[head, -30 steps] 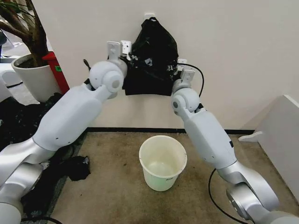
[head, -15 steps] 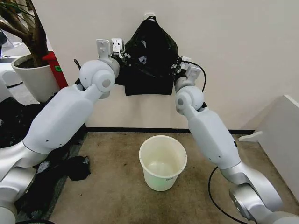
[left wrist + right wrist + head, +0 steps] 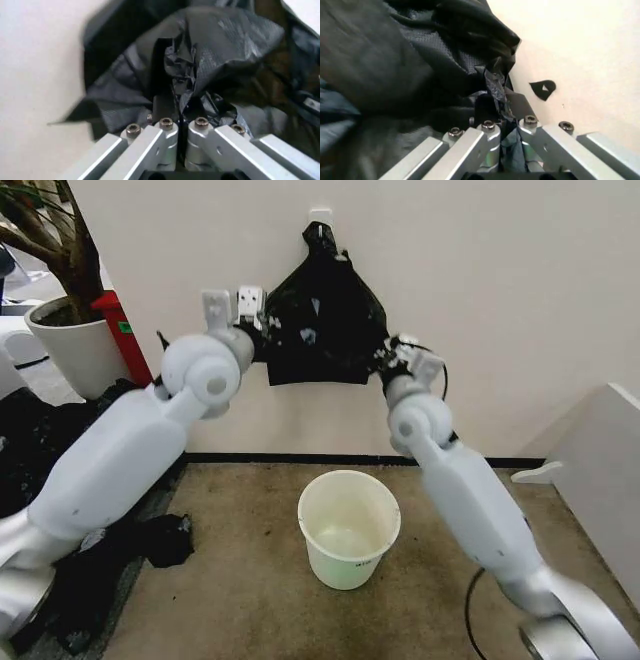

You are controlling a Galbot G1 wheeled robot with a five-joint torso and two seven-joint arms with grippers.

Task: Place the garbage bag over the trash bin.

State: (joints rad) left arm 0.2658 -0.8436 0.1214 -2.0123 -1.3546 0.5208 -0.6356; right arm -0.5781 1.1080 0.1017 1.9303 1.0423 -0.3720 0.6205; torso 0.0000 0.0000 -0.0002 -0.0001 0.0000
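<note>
The garbage bag [image 3: 322,315] is the glossy, wrinkled black film stretched in front of a flat black bundle [image 3: 315,370] that hangs from a wall hook [image 3: 320,218]. My left gripper [image 3: 264,322] is shut on the film's left edge, where crumpled plastic is pinched between the fingers [image 3: 165,108]. My right gripper [image 3: 386,356] is shut on the right edge, with a fold clamped between its fingers [image 3: 487,108]. Where the bag ends and the bundle begins I cannot tell. The cream-white trash bin [image 3: 312,502] stands open and upright on the floor below, between both arms.
A white plant pot [image 3: 75,345] and a red object [image 3: 122,330] stand at the left by the wall. A heap of black plastic [image 3: 150,542] lies on the floor at left. A white panel [image 3: 600,470] stands at the right. A black cable [image 3: 470,600] runs beside the right arm.
The two grippers have drawn apart, left gripper further left and right gripper right and lower. The black film between them is spread wider, and the knotted top under the hook shows more.
</note>
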